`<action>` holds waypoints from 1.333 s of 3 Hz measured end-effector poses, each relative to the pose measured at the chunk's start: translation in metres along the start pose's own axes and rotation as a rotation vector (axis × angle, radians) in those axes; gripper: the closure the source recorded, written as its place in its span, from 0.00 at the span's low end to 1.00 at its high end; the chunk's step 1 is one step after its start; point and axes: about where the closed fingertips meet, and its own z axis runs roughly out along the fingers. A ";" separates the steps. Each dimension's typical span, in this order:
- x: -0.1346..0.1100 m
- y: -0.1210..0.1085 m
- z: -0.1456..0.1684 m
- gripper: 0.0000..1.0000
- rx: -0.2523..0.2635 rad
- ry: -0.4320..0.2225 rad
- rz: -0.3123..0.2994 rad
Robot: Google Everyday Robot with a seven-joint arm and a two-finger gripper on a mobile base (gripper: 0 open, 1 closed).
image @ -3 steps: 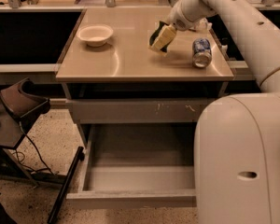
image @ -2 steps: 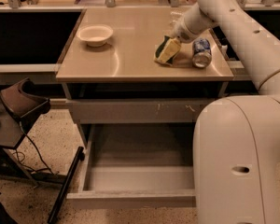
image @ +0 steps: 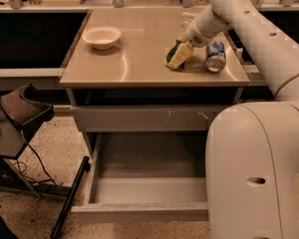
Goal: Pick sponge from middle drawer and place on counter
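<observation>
A dark chair-like stand point(image: 25, 112) sits at the far left on a speckled floor point(image: 65, 148), with a black cable trailing beneath it. To its right stands a grey drawer cabinet topped by the counter point(image: 134, 63), a glossy tan rectangle that catches soft reflections. Dark side shelves point(image: 35, 39) run behind and beside it. Near the counter's back left corner rests a small pale bowl point(image: 101, 36). Under the counter, a closed grey drawer front with pale scratch marks point(image: 149, 118) spans the cabinet. Below it the middle drawer point(image: 139, 213) is pulled well out toward the viewer, showing its shallow grey inside. On the right half of the counter the sponge point(image: 179, 56) stands tilted, yellow body toward the viewer and dark green face behind, its lower edge touching the surface. Just to its right lies a soda can point(image: 215, 56), close to the counter's right edge. The gripper point(image: 186, 43) meets the top of the sponge from above and to the right; whether it clasps the sponge or has let go cannot be told. The white arm point(image: 249, 29) slopes down to it from the upper right corner, and the robot's bulky white body point(image: 259, 173) fills the lower right foreground.
</observation>
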 end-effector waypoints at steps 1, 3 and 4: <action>0.000 0.000 0.000 0.34 0.000 0.000 0.000; 0.000 0.000 0.000 0.00 0.000 0.000 0.000; 0.000 0.000 0.000 0.00 0.000 0.000 0.000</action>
